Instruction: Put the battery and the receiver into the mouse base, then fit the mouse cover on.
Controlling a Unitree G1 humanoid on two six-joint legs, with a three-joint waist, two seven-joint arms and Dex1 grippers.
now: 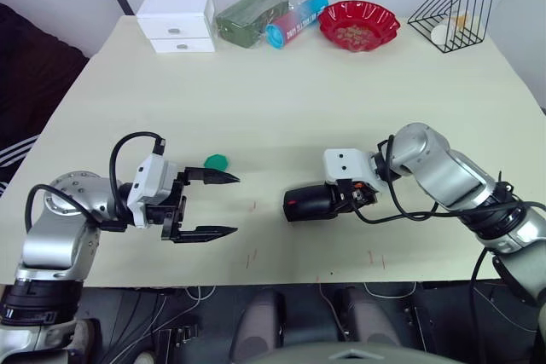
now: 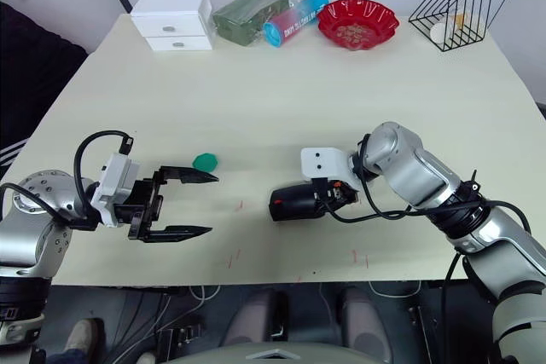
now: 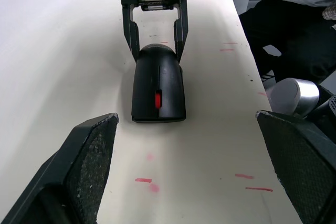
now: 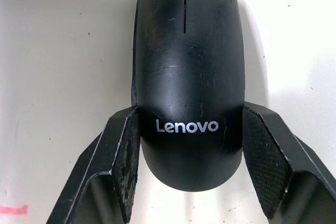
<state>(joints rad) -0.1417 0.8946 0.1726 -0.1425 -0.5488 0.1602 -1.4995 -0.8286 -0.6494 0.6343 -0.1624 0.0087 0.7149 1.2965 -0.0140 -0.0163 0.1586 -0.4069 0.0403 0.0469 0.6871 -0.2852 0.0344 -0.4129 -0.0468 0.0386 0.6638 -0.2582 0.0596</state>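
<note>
The mouse cover (image 1: 311, 202) sits on top of the mouse, which rests on the table a little right of centre. Its glossy black shell carries a pale logo (image 4: 187, 126) at the rear. Through the front slot shows a red wheel (image 3: 158, 98). The mouse base lies under the cover and is mostly hidden. Battery and receiver are out of view. My right gripper (image 1: 345, 196) has its two fingers against both sides of the mouse's rear end. To the left of the mouse my left gripper (image 1: 235, 205) is open and empty, pointing at it.
A small green piece (image 1: 217, 160) lies just beyond the left gripper. Along the far edge stand a white drawer box (image 1: 177, 21), a green packet (image 1: 250, 14), a blue tube (image 1: 296, 19), a red bowl (image 1: 359, 25) and a black wire rack (image 1: 456, 8). A seated person (image 3: 294, 24) is beside the table.
</note>
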